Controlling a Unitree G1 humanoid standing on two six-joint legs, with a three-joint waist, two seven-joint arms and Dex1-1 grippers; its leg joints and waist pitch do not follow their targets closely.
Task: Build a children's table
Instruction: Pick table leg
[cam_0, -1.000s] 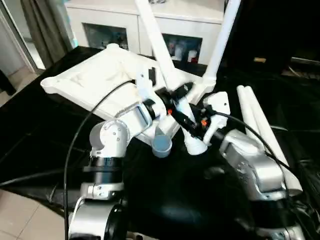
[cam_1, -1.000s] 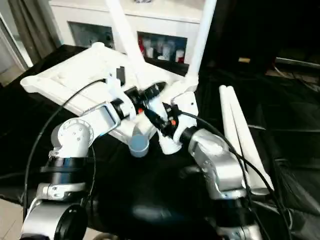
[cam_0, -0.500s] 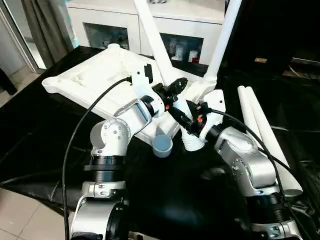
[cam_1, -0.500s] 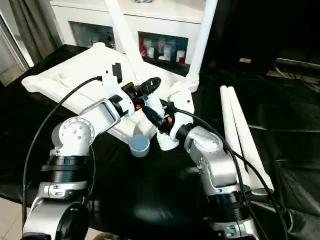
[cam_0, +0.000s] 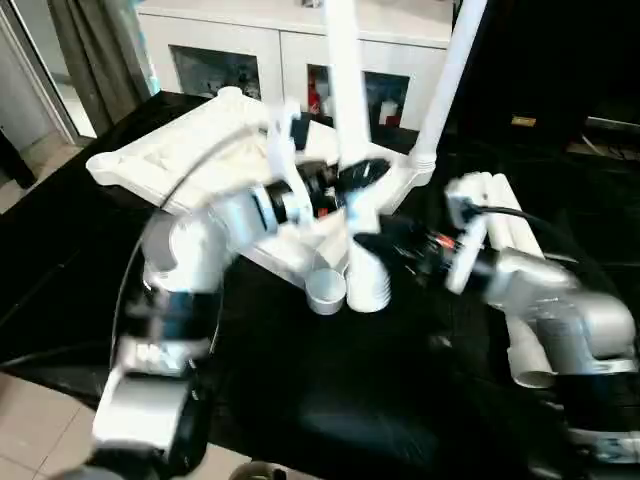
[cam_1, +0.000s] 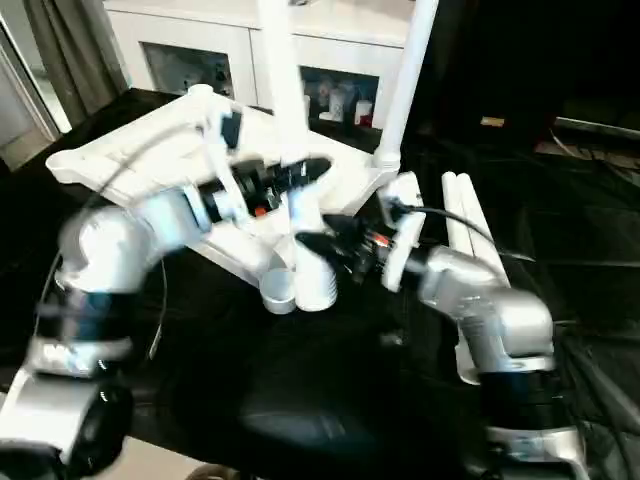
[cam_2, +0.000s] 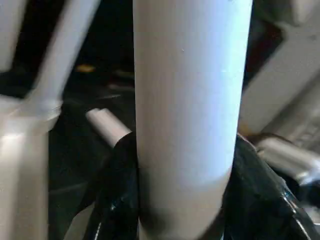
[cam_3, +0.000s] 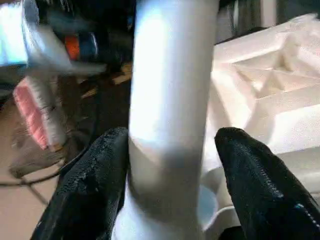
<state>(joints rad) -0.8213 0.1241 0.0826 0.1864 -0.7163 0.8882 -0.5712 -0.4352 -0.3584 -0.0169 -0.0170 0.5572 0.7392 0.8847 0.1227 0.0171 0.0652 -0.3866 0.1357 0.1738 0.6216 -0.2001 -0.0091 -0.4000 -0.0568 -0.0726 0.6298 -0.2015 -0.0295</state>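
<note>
Left claw (cam_0: 352, 178) is clamping the long white plastic tube leg (cam_0: 345, 90), now standing upright instead of leaning, while the right claw (cam_0: 385, 235) is spreading apart around it, just beside the near corner socket (cam_0: 325, 290) of the ribbed white plastic table top (cam_0: 170, 150) at the black-sheeted surface's (cam_0: 330, 400) far-left corner, likely readying it for seating.

**White table, half assembled**

The ribbed white tabletop (cam_0: 190, 160) lies underside up on the black surface, tilted. One leg (cam_0: 445, 85) stands in a corner socket at 1 o'clock; another (cam_0: 345, 120) rises upright mid-frame. Two loose legs (cam_0: 510, 225) lie together at 3 o'clock.
</note>
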